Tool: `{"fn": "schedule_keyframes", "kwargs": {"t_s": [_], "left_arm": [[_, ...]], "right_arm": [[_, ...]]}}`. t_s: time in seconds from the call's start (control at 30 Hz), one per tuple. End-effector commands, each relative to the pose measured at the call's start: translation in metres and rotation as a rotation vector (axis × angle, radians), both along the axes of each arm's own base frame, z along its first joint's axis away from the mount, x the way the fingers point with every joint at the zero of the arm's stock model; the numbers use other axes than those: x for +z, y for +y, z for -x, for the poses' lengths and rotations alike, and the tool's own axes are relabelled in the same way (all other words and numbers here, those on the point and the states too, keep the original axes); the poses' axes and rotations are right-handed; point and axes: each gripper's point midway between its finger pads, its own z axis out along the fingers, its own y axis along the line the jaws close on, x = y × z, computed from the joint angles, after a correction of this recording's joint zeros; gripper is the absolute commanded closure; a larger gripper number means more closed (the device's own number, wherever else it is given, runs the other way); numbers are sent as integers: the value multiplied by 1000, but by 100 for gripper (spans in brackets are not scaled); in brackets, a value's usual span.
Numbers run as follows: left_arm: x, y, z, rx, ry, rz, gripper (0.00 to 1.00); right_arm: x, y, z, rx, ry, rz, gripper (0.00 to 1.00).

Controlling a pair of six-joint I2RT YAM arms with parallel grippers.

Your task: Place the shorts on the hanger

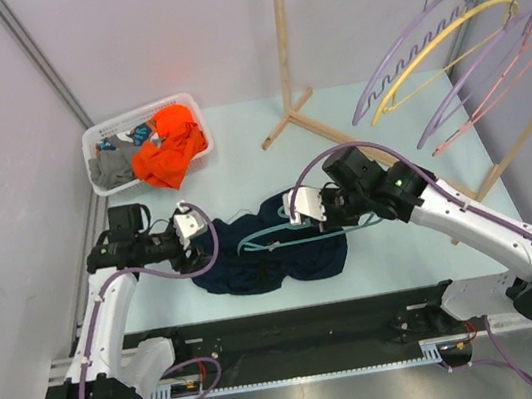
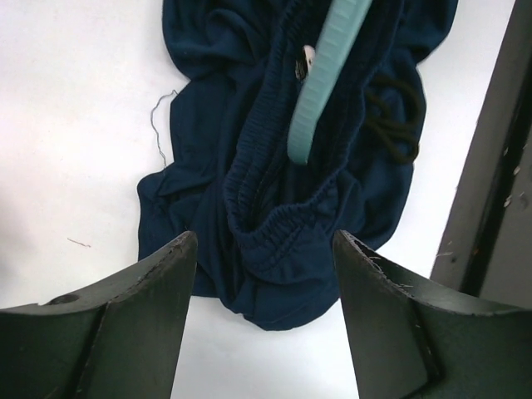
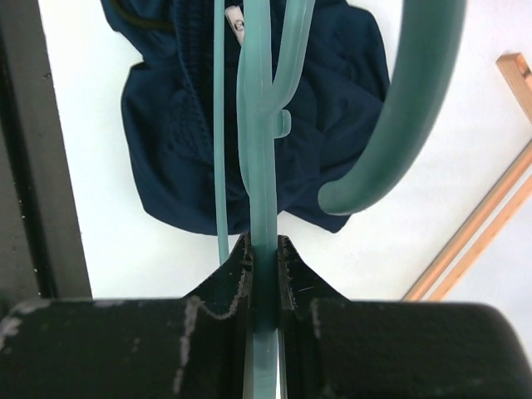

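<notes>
Teal hanger (image 3: 259, 125) clamped in right pincer (image 3: 264, 253), over shorts (image 3: 158, 141).

Bright, even light from overhead in all views. Faint soft shadows on table (image 1: 238, 148) beside shorts (image 1: 252, 268). Wrist views: table nearly washed out white. Folds of shorts dark, little detail. Fingers (image 2: 141, 328) of left gripper (image 2: 264, 241) slightly soft, close to lens.
</notes>
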Motion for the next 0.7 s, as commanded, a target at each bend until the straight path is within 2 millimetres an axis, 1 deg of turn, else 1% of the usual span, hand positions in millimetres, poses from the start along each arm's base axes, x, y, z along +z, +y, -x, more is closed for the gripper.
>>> {"fn": "schedule_keyframes", "kwargs": {"t_s": [0.0,0.07,0.23,0.27,0.37,0.4,0.47,0.53,0.57,0.6,0.67], "left_arm": [[-13,0,-9,-112,-102,-50,31],[-17,-2,-10,-135,-95,-56,32],[-35,-9,-15,-195,-65,-98,35],[-37,-13,-14,-213,-63,-103,35],[-43,-17,-14,-234,-41,-122,43],[-44,-17,-15,-234,-34,-133,49],[-47,-17,-13,-243,-20,-148,52],[-49,-15,-11,-245,-9,-155,52],[-49,-14,-10,-242,-12,-163,49],[-49,-13,-9,-242,-11,-169,44],[-50,-10,-9,-233,-17,-185,40]], "right_arm": [[27,12,-14,-3,-76,-54,100],[26,15,-15,1,-61,-61,100],[21,27,-11,28,-8,-87,100],[17,29,-11,32,2,-83,100],[11,33,-10,43,26,-79,100],[10,34,-11,45,30,-79,100],[8,36,-12,49,33,-78,100],[7,39,-13,52,33,-84,100],[7,39,-13,55,34,-85,100],[7,40,-13,56,35,-88,100],[6,41,-13,58,38,-89,100]]}}
